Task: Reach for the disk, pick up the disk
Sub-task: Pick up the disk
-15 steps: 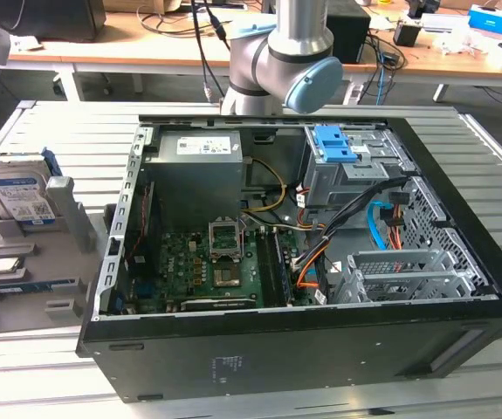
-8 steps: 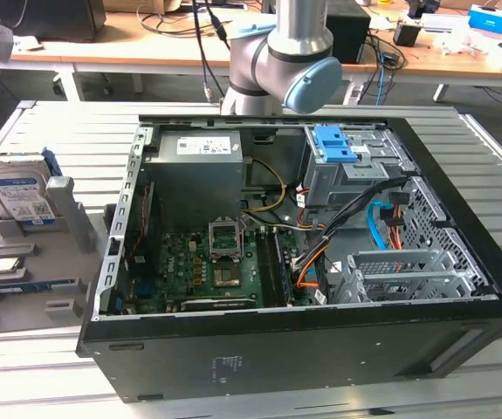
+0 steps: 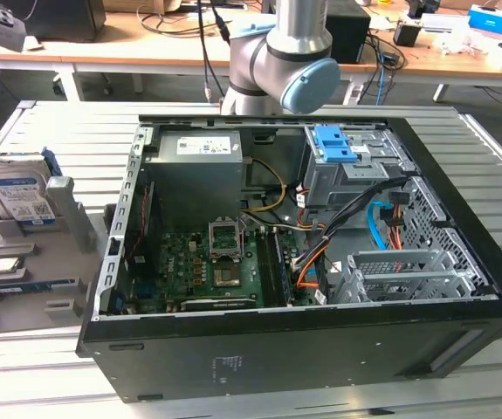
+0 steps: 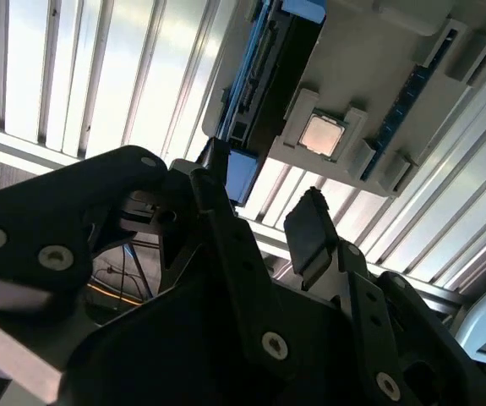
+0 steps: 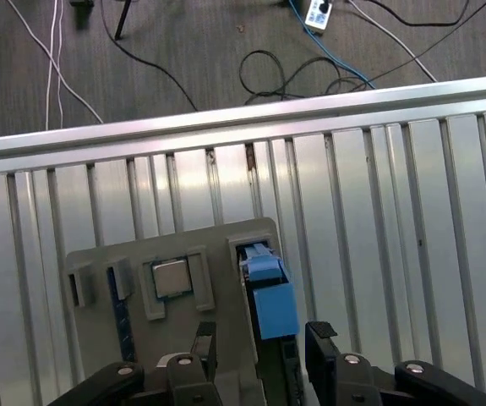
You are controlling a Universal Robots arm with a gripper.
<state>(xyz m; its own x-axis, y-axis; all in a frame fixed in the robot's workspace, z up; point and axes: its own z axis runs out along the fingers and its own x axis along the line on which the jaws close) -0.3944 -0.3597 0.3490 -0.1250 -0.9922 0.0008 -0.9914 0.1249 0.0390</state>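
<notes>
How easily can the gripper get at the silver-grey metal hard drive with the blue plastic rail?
Probably easily: the open gripper sits near the blue-railed edge of the silver-grey hard drive in the grey holder, with nothing visible between them.

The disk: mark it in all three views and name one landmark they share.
Exterior view: the disk stands on edge in the grey tray, at the exterior view's left.
First wrist view: its blue edge, just past the open claw.
Second wrist view: its dark edge, beyond the claw.
Shared landmark: the grey tray holding it.

Disk (image 3: 19, 194) upright in tray (image 3: 69, 229), exterior view's left of computer case (image 3: 303, 358).
</notes>
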